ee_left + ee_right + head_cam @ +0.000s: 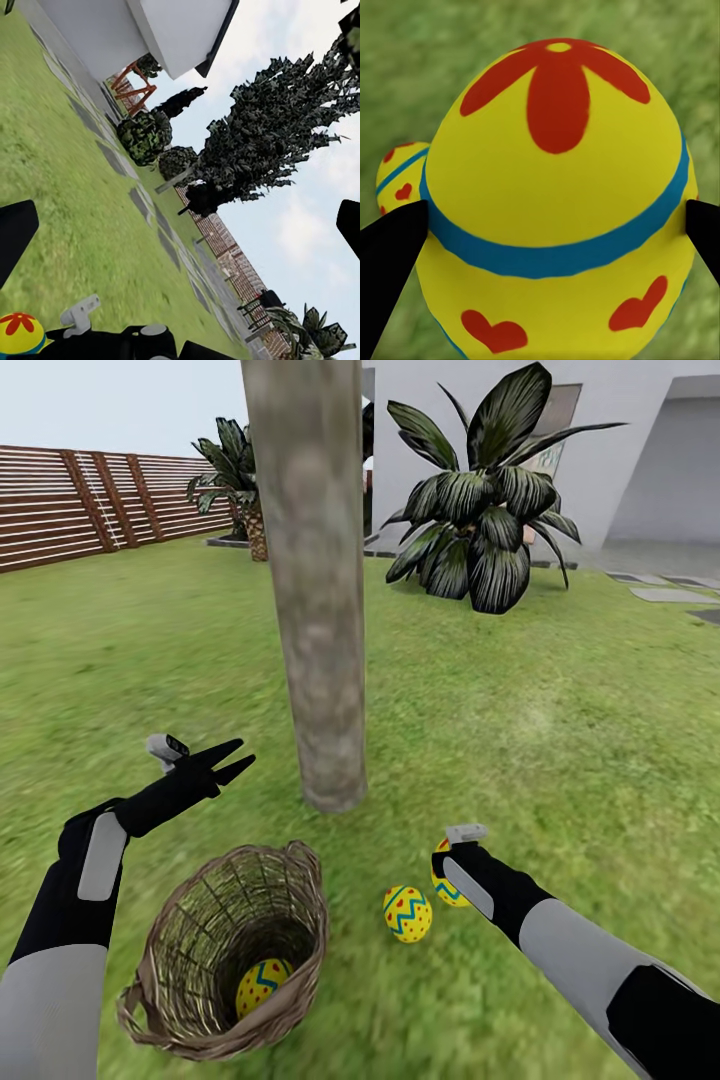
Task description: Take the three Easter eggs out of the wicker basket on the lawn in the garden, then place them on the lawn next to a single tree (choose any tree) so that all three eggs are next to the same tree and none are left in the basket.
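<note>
Three Easter eggs in all: one egg (pixel 263 986) lies inside the single wicker basket (pixel 160 920), a second (pixel 408 913) sits on the lawn (pixel 560 740) just beside it, and a third (pixel 446 880) sits at the right gripper (pixel 462 852). One thick pale tree trunk (pixel 312 580) rises from the grass. Two palm-like plants, one large (pixel 480 510) and one smaller (pixel 232 465), stand further back. Two robot arms reach in.

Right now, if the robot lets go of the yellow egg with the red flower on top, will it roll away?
Probably only a little. The yellow egg with the red flower is round and smooth, so it could wobble or roll. The mottled green lawn looks flat, which should stop it soon. The right gripper has a finger on each side, and the smooth shell may slip.
</note>
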Motion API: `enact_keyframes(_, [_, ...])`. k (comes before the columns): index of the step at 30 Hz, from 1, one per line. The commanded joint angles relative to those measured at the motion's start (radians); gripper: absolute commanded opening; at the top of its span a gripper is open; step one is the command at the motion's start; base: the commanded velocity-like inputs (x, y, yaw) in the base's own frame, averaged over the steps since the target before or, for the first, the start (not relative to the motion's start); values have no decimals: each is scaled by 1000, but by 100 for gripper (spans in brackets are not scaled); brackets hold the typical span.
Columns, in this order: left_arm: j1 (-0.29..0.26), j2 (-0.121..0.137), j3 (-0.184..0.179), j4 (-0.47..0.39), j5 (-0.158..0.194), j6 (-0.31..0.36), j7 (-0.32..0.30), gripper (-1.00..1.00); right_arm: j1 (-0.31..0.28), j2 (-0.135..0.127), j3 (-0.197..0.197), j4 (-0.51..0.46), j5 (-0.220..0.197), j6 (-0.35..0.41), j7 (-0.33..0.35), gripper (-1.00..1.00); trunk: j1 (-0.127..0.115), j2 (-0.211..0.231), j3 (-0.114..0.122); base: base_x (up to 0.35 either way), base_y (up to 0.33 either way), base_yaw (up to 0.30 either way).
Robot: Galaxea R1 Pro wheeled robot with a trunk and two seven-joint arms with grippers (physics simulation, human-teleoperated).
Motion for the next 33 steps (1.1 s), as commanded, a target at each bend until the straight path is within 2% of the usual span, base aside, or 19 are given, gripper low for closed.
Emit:
enact_keyframes(1, [-1,0,1,0,0,5,-3,100,-1,-1,8,-2,-9,2,-9,-100,4,-8,-4,0,0,0])
enact_keyframes(18, [-1,0,1,1,0,4,-2,100,-1,-1,8,-7,-8,2,-9,-100,69,-127,-57,0,0,0])
enact_keyframes(23, [-1,0,1,0,0,5,-3,100,-1,-1,8,-3,-9,-31,-9,-100,88,-162,-73,0,0,0])
enact_keyframes(33, [8,0,1,3,1,4,-3,100,-2,-3,8,-8,-8,-33,-10,-100,88,-162,-73,0,0,0])
